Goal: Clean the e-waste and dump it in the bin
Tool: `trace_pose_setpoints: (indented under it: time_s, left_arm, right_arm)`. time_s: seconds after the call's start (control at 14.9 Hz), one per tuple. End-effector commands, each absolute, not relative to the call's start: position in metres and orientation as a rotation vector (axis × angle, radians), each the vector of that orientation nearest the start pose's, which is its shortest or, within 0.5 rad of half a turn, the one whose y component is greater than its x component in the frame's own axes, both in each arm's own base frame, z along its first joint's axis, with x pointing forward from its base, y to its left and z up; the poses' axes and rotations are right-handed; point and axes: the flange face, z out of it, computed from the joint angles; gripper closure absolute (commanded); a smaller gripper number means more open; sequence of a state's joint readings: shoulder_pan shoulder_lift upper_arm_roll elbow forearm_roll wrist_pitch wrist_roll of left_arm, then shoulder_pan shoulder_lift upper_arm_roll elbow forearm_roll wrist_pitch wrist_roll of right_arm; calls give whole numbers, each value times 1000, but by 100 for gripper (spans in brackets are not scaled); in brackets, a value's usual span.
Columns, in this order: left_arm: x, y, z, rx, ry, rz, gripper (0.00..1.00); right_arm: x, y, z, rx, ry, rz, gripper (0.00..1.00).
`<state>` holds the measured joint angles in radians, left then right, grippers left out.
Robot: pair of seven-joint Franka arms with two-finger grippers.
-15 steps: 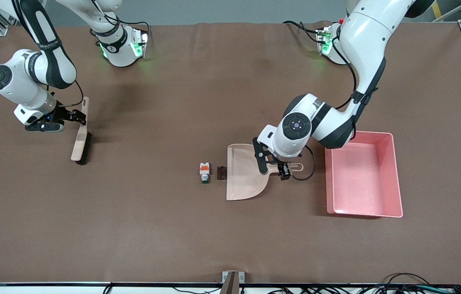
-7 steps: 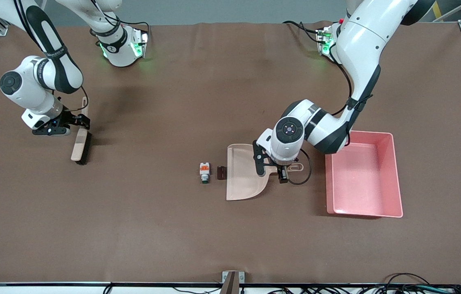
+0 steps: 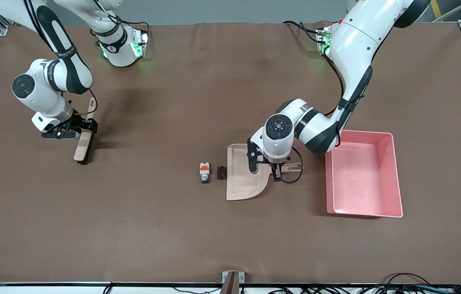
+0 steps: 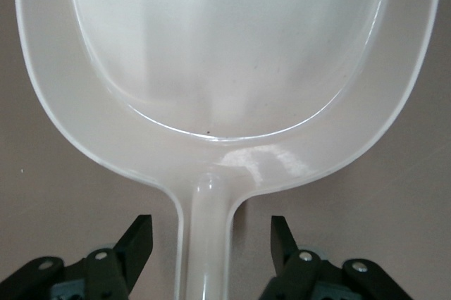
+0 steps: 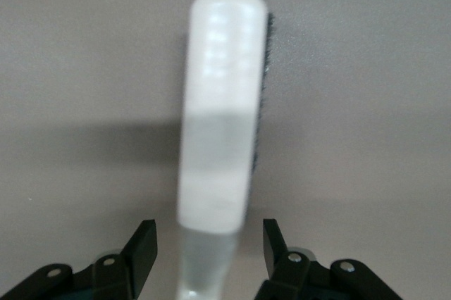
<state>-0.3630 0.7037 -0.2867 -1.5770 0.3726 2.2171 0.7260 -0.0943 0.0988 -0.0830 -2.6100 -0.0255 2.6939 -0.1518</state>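
Looking down from the front view, the brown table point(image 3: 173, 228) carries the two pieces of e-waste side by side near its middle: a white component with orange parts and a green tip point(image 3: 204, 172), and a dark brown-black cylinder point(image 3: 221, 172) just beside the open lip of a beige flat plastic dustpan point(image 3: 242, 183). The pink rectangular plastic bin point(image 3: 394, 179) sits toward the left arm's end of the table, apart from the dustpan. The left gripper point(image 3: 265, 166) is low over the dustpan's handle; the right gripper point(image 3: 78, 127) is at the handle of a beige brush with black bristles point(image 3: 82, 148), toward the right arm's end.

The left wrist view shows the dustpan's scoop and thin handle point(image 4: 204, 244) running between the left gripper's point(image 4: 211, 240) two black fingers point(image 4: 137, 240) — they are spread, with a gap on each side of the handle.

The right wrist view shows the brush point(image 5: 218, 124) lying on the table, bristles along one edge, its handle passing between the right gripper's point(image 5: 208, 244) fingers point(image 5: 144, 244) — spread as well, not touching it.
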Motion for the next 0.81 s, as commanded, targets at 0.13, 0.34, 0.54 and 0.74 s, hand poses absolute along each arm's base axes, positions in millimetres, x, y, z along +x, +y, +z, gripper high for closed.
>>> trace_pose_setpoints:
  time_s: [0.13, 0.34, 0.54, 0.74]
  left_arm:
    - [582, -391, 234, -2147, 2121, 52, 25]
    - [581, -390, 228, -2149, 2123, 66, 31]
    - [581, -390, 228, -2148, 2126, 66, 33]
    - [583, -388, 230, -2159, 2116, 62, 32]
  right_arm:
    - [432, -83, 216, -3160, 22, 19, 47]
    - [432, -84, 217, -3161, 8, 15, 91]
    - [432, -85, 217, -3160, 17, 15, 100]
    - [433, -86, 213, -3160, 29, 27, 69]
